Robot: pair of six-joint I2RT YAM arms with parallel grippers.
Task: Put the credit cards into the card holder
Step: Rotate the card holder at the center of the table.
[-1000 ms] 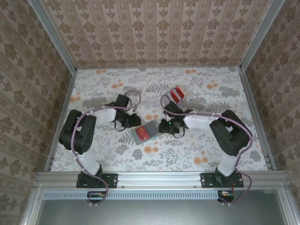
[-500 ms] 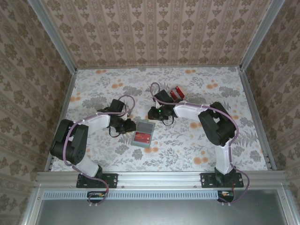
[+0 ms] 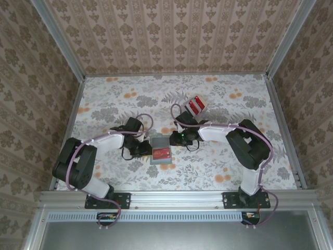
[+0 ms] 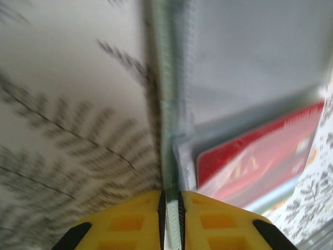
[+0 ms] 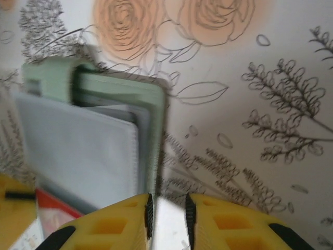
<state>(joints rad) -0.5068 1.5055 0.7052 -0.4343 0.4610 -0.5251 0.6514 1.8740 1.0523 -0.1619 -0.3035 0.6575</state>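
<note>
Perhaps three red cards (image 3: pixel 196 105), one holder (image 3: pixel 157 140).

Left hand (image 4: pixel 170 200), right hand (image 5: pixel 167 205): narrow jaws

A table (image 3: pixel 237 156) covered in a pale cloth with grey leaves and orange flowers carries everything. The card holder (image 3: pixel 157 142) lies open and flat near its middle, a red card (image 3: pixel 162 153) on its near half. A small heap of red and white credit cards (image 3: pixel 195 105) rests well apart, farther back to the right.
</note>
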